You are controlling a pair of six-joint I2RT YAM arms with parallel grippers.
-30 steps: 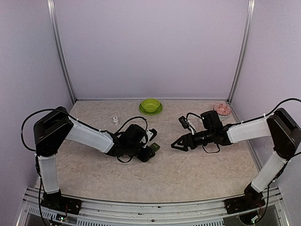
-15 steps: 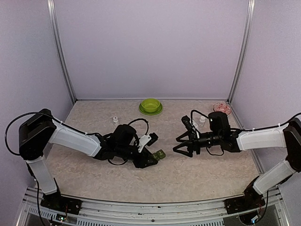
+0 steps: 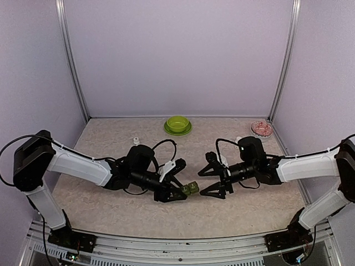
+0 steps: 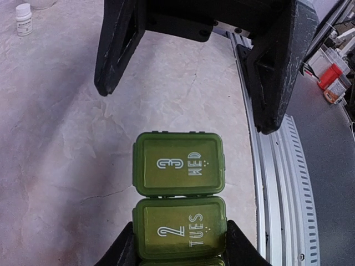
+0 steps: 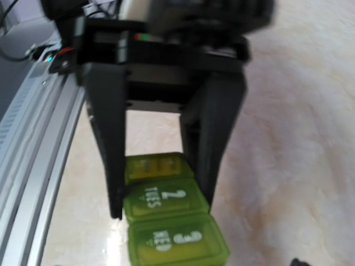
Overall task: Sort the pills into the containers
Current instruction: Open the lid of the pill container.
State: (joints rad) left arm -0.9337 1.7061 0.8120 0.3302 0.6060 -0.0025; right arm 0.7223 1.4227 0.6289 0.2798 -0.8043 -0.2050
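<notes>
The dark green pill box has its lids shut. In the left wrist view the "3 WED" lid and the "2 TUES" lid show. My left gripper is shut on the box at its TUES compartment, low over the table. My right gripper is open and faces the box's WED end a short way off, its black fingers spread wide. The right wrist view shows the box between the left fingers. No pills are visible.
A lime green bowl stands at the back centre. A small white bottle stands behind the left arm and another shows in the left wrist view. A pinkish dish sits at the back right. The table's metal rail runs close by.
My left gripper has carried the pill box right and nearer. My right gripper has moved nearer and up toward it, with its fingers spread wider.
</notes>
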